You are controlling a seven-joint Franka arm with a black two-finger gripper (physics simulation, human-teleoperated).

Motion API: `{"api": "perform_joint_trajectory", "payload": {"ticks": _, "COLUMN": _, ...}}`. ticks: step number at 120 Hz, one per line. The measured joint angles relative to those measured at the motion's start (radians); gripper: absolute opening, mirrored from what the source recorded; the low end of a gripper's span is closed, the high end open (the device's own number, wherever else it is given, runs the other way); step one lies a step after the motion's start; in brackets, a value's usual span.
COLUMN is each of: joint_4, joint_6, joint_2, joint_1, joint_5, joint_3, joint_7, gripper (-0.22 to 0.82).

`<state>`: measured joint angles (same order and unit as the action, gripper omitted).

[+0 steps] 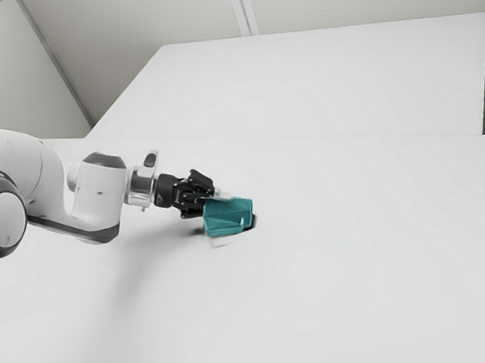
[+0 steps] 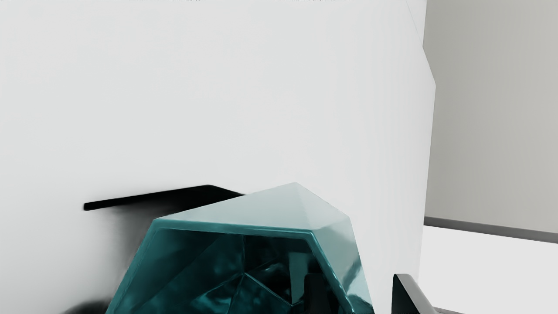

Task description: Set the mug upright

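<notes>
In the exterior view, the glossy teal mug [image 1: 228, 217] with flat, faceted sides lies tipped over near the centre of the frame, on the smooth white table [image 1: 351, 274]. The black two-finger hand [image 1: 211, 201] is at its upper-left end. Closing off-centre there could, I judge, roll the mug or push it away, since nothing braces its far side.

In the wrist view, the mug's mouth opens toward the hand, at the bottom of the frame. The fingers stand apart: one dark finger [image 2: 320, 294] appears inside the mouth, the other [image 2: 407, 294] outside, with a gap to the wall. A shallow bite on that sloping wall could slip during turning; tilting too low could jam the rim against the table.
</notes>
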<state>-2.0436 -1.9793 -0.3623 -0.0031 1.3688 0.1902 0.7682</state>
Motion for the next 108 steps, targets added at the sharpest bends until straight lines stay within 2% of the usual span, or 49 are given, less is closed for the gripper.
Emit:
{"api": "perform_joint_trajectory", "payload": {"ticks": 20, "joint_4": 0.000, "joint_6": -0.003, "joint_2": 0.000, "joint_1": -0.001, "joint_5": 0.006, "joint_3": -0.001, "joint_7": 0.007, "gripper": -0.11}}
{"api": "perform_joint_trajectory", "payload": {"ticks": 44, "joint_4": 0.008, "joint_6": -0.006, "joint_2": 0.011, "joint_1": -0.009, "joint_5": 0.005, "joint_3": -0.006, "joint_7": 0.010, "gripper": -0.15}}
{"api": "perform_joint_trajectory", "payload": {"ticks": 69, "joint_4": 0.023, "joint_6": -0.007, "joint_2": 0.076, "joint_1": -0.013, "joint_5": -0.023, "joint_3": -0.030, "joint_7": 0.009, "gripper": -0.16}}
{"api": "perform_joint_trajectory", "payload": {"ticks": 78, "joint_4": 0.114, "joint_6": -0.004, "joint_2": 0.085, "joint_1": -0.012, "joint_5": -0.177, "joint_3": -0.019, "joint_7": 0.008, "gripper": -0.17}}
{"api": "perform_joint_trajectory", "payload": {"ticks": 92, "joint_4": 0.270, "joint_6": -0.011, "joint_2": 0.082, "joint_1": -0.013, "joint_5": -0.541, "joint_3": -0.014, "joint_7": -0.010, "gripper": -0.17}}
{"api": "perform_joint_trajectory", "payload": {"ticks": 108, "joint_4": 0.353, "joint_6": -0.030, "joint_2": 0.044, "joint_1": -0.018, "joint_5": -0.912, "joint_3": -0.018, "joint_7": -0.067, "gripper": -0.17}}
